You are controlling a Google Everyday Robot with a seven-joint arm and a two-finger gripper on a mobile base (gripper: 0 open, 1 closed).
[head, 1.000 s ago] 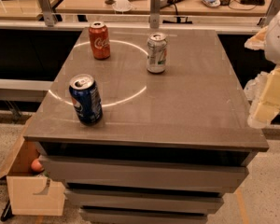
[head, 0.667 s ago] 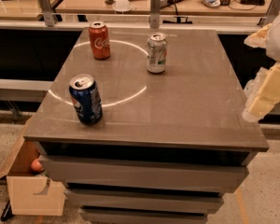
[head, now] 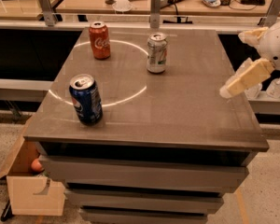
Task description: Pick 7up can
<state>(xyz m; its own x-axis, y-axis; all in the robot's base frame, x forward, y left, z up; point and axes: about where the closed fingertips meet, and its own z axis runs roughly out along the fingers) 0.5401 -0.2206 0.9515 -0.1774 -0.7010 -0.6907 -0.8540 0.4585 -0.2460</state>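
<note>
The 7up can (head: 157,53), silver-white with green and red markings, stands upright at the back centre of the grey table (head: 177,111). My gripper (head: 232,64) hangs at the table's right edge, well to the right of the can and a little nearer the front. Its two cream fingers (head: 245,78) point left, stand apart and hold nothing. The can is untouched.
A red Coca-Cola can (head: 100,40) stands at the back left. A dark blue Pepsi can (head: 86,99) stands at the front left. A cardboard box (head: 30,185) sits on the floor at the lower left. A railing and a cluttered desk run behind the table.
My gripper has moved slightly left, toward the table's right edge. The cans have not moved.
</note>
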